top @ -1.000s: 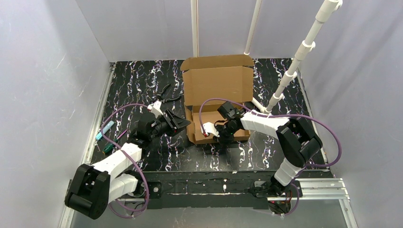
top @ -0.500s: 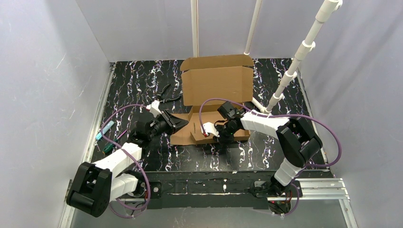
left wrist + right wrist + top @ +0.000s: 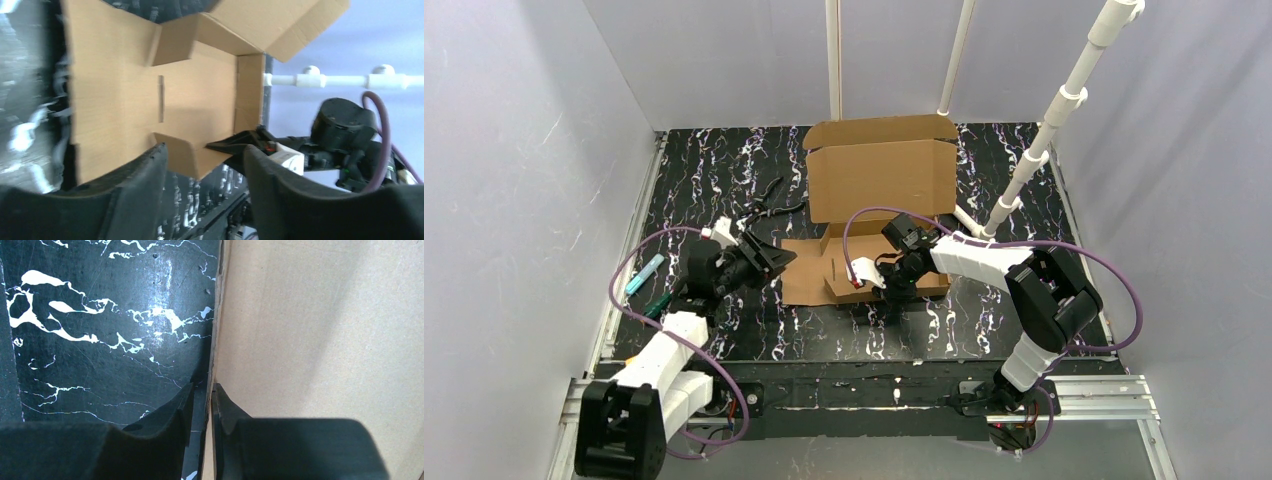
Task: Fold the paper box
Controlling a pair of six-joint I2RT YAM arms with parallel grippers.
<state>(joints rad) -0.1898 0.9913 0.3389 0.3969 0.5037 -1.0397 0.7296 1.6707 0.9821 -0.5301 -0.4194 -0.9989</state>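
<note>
Seeing paper box [image 3: 879,180] at centre of table [image 3: 714,180], with lid up at far side and left flap flat on the surface. Pinching its near wall with right gripper [image 3: 202,400], jaws narrow, cardboard edge between the fingers. Hovering left gripper [image 3: 782,258] just beside the flat flap, jaws partly spread, gripping nothing.

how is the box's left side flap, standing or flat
Flat: the left side flap of the paper box lies spread on the table.
</note>
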